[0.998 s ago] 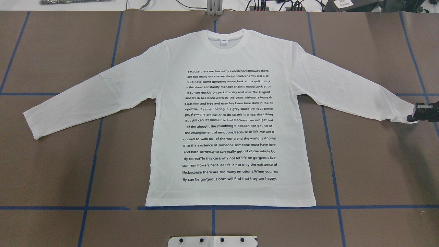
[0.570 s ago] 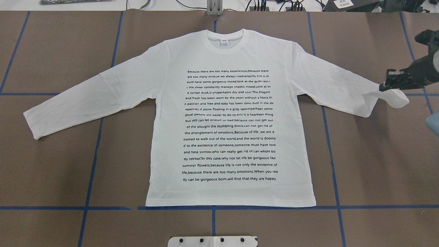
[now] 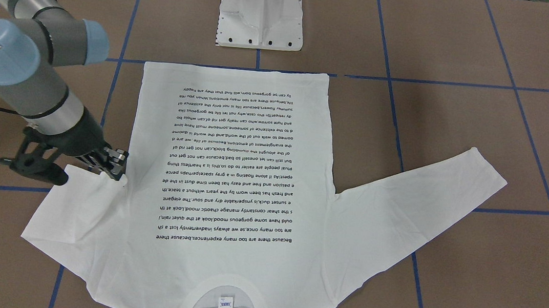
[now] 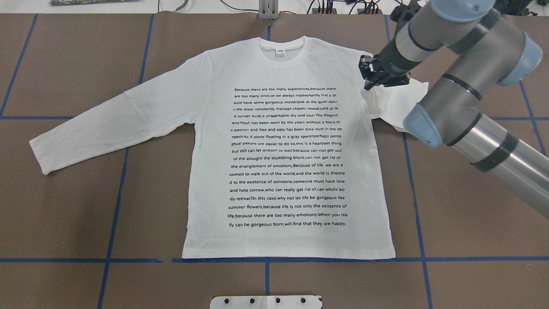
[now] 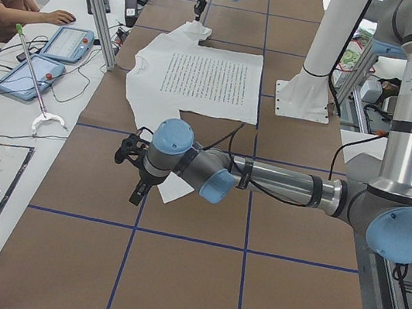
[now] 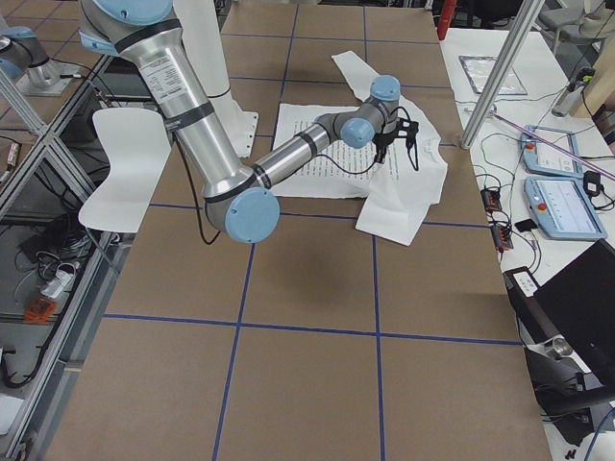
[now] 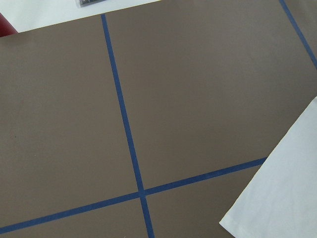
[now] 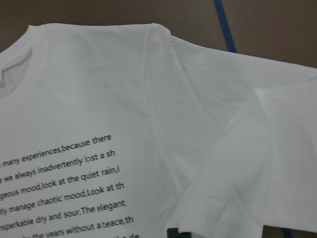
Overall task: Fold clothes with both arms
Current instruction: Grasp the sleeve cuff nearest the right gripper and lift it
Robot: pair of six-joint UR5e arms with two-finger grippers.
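T-shirt (image 4: 206,107) cuff between fingers of right gripper (image 3: 120,171) — near shoulder

Right gripper (image 4: 369,80) has carried the shirt's (image 4: 287,141) sleeve (image 4: 405,105) inward to the shoulder (image 4: 357,52); sleeve now doubled back.

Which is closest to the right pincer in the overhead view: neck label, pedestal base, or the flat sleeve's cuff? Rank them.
From the right pincer, gripping the T-shirt:
1. Neck label, at the collar, to its left.
2. Pedestal base, bottom edge, centre.
3. Flat sleeve's cuff, far left.
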